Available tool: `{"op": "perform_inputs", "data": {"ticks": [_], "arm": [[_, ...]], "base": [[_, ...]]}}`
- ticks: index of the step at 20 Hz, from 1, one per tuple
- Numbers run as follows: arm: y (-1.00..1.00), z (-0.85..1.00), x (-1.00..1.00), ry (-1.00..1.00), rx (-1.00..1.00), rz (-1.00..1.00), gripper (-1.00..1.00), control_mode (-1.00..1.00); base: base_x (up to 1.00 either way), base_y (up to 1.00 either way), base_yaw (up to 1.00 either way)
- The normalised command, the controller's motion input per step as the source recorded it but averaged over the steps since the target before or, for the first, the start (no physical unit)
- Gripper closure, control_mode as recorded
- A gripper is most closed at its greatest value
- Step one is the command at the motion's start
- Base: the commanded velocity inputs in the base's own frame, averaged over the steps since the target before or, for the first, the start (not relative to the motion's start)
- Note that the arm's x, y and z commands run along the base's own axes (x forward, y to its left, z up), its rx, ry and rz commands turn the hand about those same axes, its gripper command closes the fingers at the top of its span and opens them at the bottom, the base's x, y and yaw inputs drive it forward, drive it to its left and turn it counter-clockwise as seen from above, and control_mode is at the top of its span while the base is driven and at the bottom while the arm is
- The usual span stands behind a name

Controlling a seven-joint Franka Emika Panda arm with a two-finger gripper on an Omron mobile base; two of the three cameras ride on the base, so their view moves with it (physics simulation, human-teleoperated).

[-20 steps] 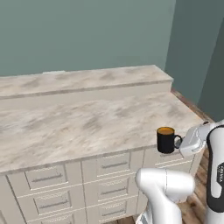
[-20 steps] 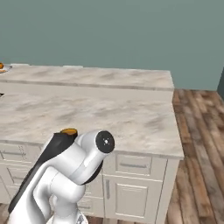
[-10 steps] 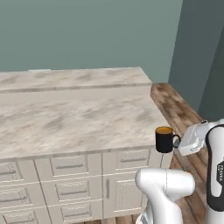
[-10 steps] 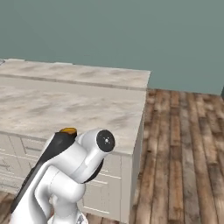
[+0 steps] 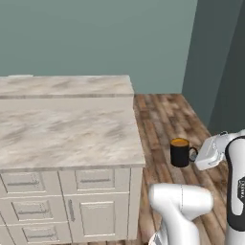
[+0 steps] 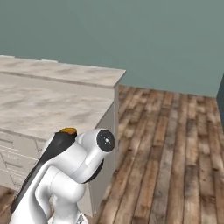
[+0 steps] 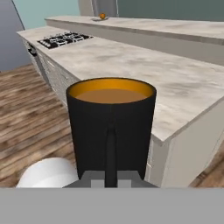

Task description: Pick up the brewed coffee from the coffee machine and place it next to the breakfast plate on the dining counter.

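Brewed coffee: black mug, orange-brown liquid up near the rim, upright, off the ground, lower right of the left base view, over the wood floor just beside the counter's end. In the hand view the mug sits centre frame, handle facing the camera and running straight down into the claw. Gripper sits right of the mug at the handle side, jaws closed tight on the handle; fingertips themselves show at the handle, on the near side of the mug in the hand view. In the right base view just the orange rim peeks above the arm's dark forearm, lower left.

Arm: white elbow link low at bottom centre of the left base view, forearm rising at the right edge, wrist bent so the hand points left, about level.

Dining counter: marble-patterned top, left half of the left base view, white drawers under it. Hand view shows its black gas hob upper left, and a small orange item on the raised ledge further back, too small to tell.
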Motion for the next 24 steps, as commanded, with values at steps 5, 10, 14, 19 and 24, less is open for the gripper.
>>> {"op": "perform_inputs", "data": {"ticks": [5,10,14,19,24], "arm": [[0.00,0.00,0.00,0.00,0.00,0.00,1.00,1.00],[0.00,0.00,0.00,0.00,0.00,0.00,1.00,1.00],[0.00,0.00,0.00,0.00,0.00,0.00,1.00,1.00],[0.00,0.00,0.00,0.00,0.00,0.00,1.00,1.00],[0.00,0.00,0.00,0.00,0.00,0.00,1.00,1.00]], "base": [[0.62,-1.00,0.23],[0.91,-1.00,0.22],[1.00,-1.00,0.24],[1.00,-0.93,0.30],[1.00,-0.85,0.33]]}}
